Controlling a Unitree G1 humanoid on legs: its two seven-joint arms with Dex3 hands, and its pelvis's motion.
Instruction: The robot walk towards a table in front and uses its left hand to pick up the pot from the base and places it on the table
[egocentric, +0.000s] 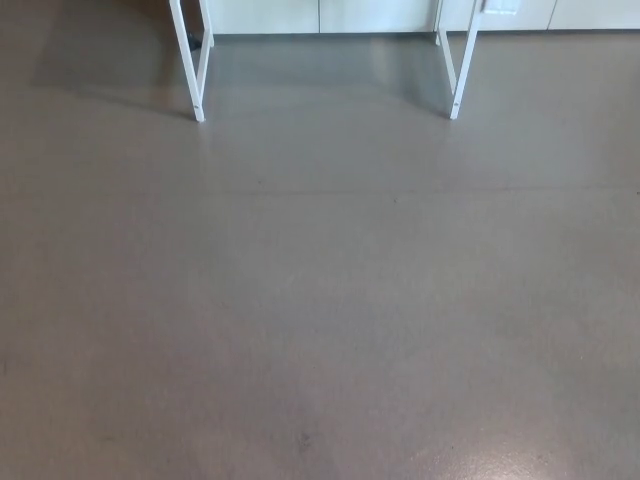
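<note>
**Floor** (320, 300). Grey-brown, smooth and matt, filling almost the whole head view. A thin straight seam crosses it from side to side in the far half. There is a pale patch of glare at the near right corner and a small dark fleck close to the near edge, a little left of centre.

**Table** (198, 108). Only the lower frame shows, at the floor's far edge; the top is out of the picture.
- Left leg (187, 60): white, made of two thin bars slanting together to one foot on the floor.
- Right leg (466, 60): same make, also white, with its foot on the floor. It stands well apart from the left leg.

**Shadow** (100, 60). A darker band on the floor at the far left corner, reaching the left leg's foot.

**White panels** (380, 14). A row along the far edge behind the legs, split by vertical seams.

**Pot.** Not in the picture, so its place cannot be told.

**Left hand, right hand.** Neither shows in the picture, so whether the fingers are spread or closed cannot be told.
</note>
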